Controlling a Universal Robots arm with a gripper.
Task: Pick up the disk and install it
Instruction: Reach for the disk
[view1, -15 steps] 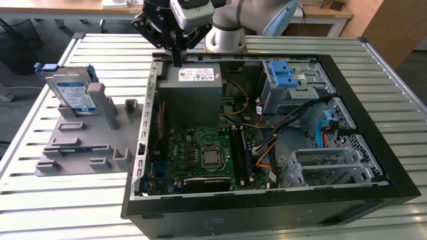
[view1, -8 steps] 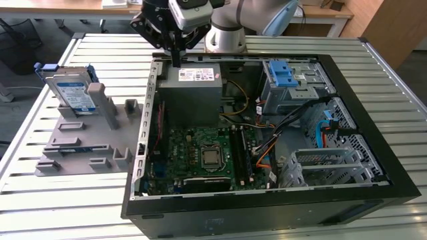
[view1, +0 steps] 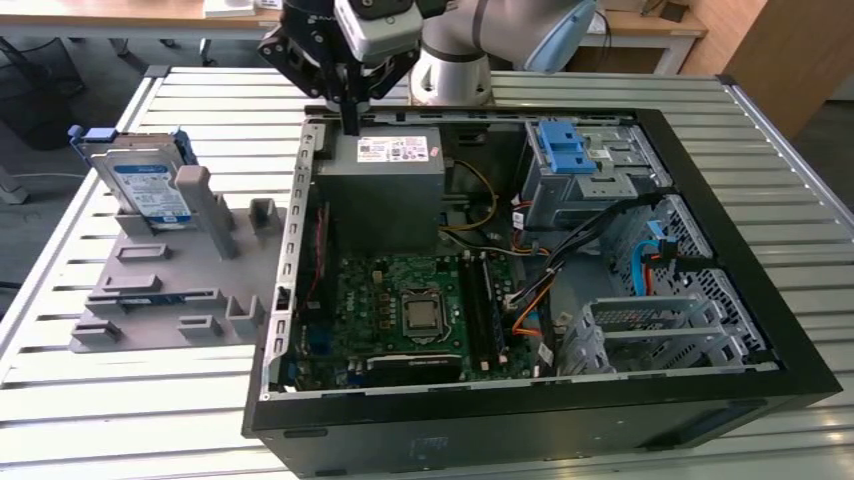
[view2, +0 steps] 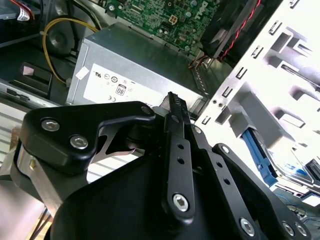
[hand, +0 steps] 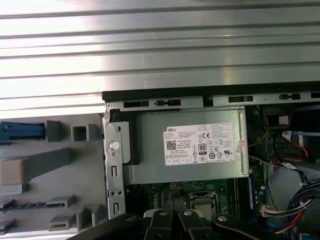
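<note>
The hand (view1: 350, 122) hangs at the far edge of the open black computer case (view1: 534, 425), with its tips pointing down just over the end of the grey metal box (view1: 380, 190) that carries a white sticker; whether the tips touch the box or the case wall cannot be made out. In the second wrist view the two fingers (view2: 176, 125) lie pressed together into one narrow dark bar with nothing between them, so the hand (view2: 173, 99) is closed and empty. The disk (view1: 140, 180) is well apart from it, toward the exterior view's left. It stands on edge in a grey slotted holder (view1: 160, 295) on the slatted metal bench (view1: 134, 420), outside the case, with its white-and-blue label facing the camera and its blue frame showing along the edges. The case lies on its side with its interior exposed: a green circuit board (view1: 400, 310) sits below the grey box, and a blue ribbed latch piece (view1: 567, 150) sits on the drive cage toward the exterior view's right. In the first wrist view the grey box (hand: 185, 145) lies just inside the case wall, beside the grey holder (hand: 50, 170)
</note>
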